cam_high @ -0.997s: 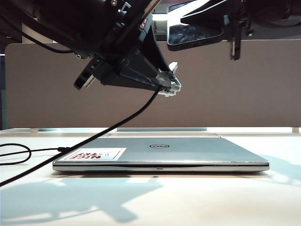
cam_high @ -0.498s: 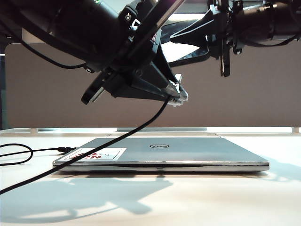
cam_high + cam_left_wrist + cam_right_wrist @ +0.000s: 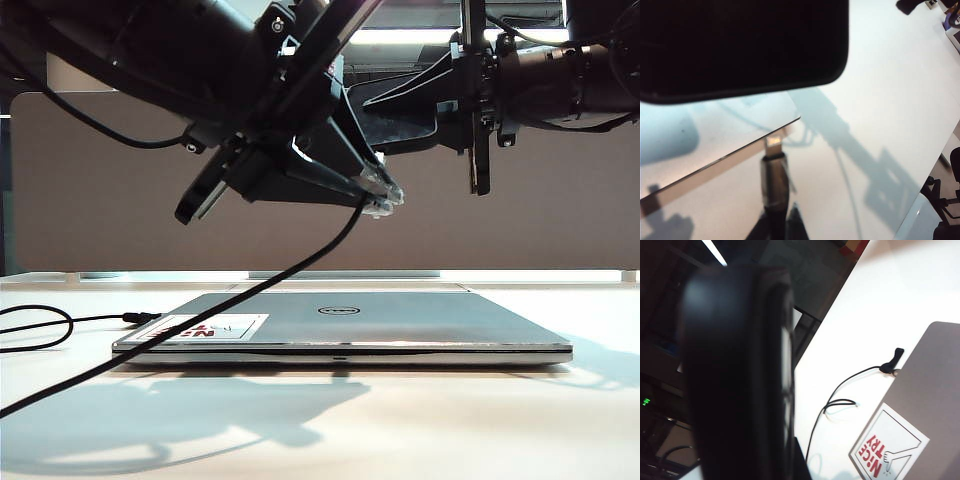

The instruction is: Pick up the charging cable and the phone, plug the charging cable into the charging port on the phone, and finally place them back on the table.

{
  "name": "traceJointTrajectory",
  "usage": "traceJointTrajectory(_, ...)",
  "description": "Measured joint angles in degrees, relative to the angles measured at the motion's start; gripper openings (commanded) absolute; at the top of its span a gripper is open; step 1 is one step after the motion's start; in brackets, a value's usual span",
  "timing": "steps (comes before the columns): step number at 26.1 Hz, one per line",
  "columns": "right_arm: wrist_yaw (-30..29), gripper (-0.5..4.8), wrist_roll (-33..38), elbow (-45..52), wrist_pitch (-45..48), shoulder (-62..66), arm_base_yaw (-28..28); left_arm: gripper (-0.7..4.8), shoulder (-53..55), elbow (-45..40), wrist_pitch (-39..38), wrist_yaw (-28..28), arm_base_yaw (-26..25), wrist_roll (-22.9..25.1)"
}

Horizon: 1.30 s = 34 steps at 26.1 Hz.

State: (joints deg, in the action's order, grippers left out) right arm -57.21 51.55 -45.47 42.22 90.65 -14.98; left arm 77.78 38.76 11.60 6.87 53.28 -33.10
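My left gripper is shut on the charging cable just behind its plug, high above the laptop. In the left wrist view the silvery-tipped plug sticks out from between the fingers and points at the phone's rounded black edge, with a gap between them. My right gripper reaches in from the right, shut on the phone, which hangs just above and right of the plug. The left part of the right wrist view is filled by the phone seen edge-on. The charging port cannot be made out.
A closed silver Dell laptop with a red-lettered sticker lies on the white table under both grippers. Another black cord with a black plug lies by the laptop's left side. A grey-brown divider panel stands behind.
The right gripper has sunk and turned, bringing the phone down close to the plug. The left gripper with the plug has shifted slightly right and down.
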Motion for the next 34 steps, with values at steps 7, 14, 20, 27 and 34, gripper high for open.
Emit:
traceJointTrajectory(7,-0.7,-0.06,2.45,0.0,0.72,0.0,-0.02,-0.06,0.0,0.0,0.13,0.0,-0.31,-0.04)
traceJointTrajectory(14,-1.46,-0.06,2.43,0.0,-0.17,0.0,-0.02,-0.06,0.0,0.0,0.24,0.0,-0.46,-0.17)
traceJointTrajectory(20,-1.53,-0.06,1.49,0.0,-1.36,0.0,-0.09,-0.06,0.0,0.0,0.26,-0.02,-0.46,-0.17)
traceJointTrajectory(27,-1.29,-0.06,0.98,0.94,-1.9,-0.02,-0.96,-0.06,0.02,0.0,0.72,0.02,-0.46,-0.2)
traceJointTrajectory(34,-1.18,-0.06,0.98,1.44,-1.77,-0.2,-0.96,-0.06,0.02,-0.02,0.81,0.2,-0.44,-0.2)
